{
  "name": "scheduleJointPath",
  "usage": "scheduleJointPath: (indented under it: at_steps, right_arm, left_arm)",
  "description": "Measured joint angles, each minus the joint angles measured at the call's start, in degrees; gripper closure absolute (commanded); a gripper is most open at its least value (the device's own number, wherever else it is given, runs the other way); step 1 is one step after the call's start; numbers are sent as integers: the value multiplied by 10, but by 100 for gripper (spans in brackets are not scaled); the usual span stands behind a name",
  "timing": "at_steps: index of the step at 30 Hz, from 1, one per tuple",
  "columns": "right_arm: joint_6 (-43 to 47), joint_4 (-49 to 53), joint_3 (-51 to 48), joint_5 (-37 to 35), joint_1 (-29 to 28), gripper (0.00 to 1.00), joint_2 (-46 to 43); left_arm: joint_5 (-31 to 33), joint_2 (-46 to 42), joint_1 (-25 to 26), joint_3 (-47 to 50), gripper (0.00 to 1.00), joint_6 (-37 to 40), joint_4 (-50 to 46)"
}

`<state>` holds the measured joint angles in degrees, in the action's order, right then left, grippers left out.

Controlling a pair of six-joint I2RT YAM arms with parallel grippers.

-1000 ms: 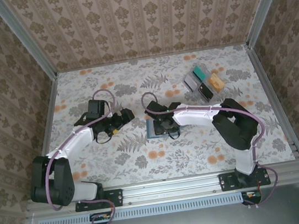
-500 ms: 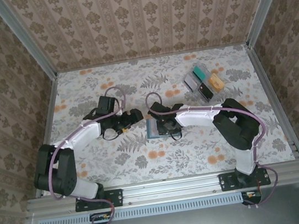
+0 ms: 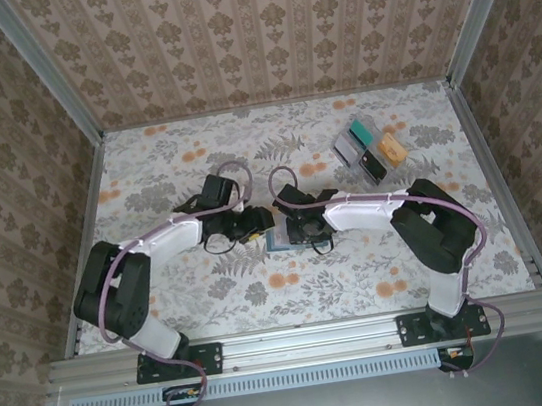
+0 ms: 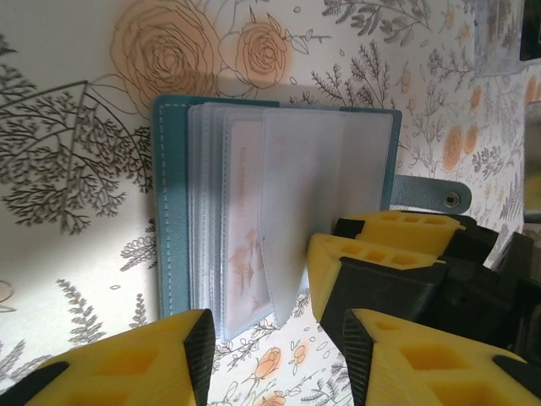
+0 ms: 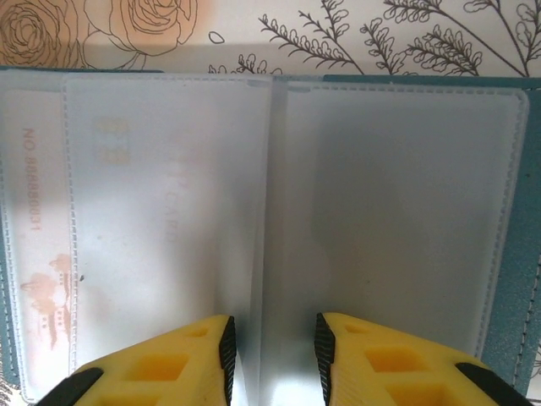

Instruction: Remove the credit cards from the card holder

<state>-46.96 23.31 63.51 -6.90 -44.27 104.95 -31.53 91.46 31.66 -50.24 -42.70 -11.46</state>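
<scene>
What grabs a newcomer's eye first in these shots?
The open blue card holder mid-table, its frosted sleeves fanned out with a pale card showing through one. The right arm's fingers sit on the sleeves while the left arm's fingers straddle their edge, both pairs yellow. A clear tray of items sits at the table's back right.

Found card holder (image 3: 277,234) flat on table (image 3: 145,170), centre. Saw left gripper (image 3: 257,223) at its left edge, right gripper (image 3: 303,236) over it. Noted a clear tray of items behind-right, well apart.
</scene>
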Motion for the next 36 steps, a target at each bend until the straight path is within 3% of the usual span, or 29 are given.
scheduleJointPath:
  at_steps: [36]
  right_arm:
    - [0,-41,-37,14,7,69,-24]
  left_arm:
    - [-58,103,21,-9,67,-71,92]
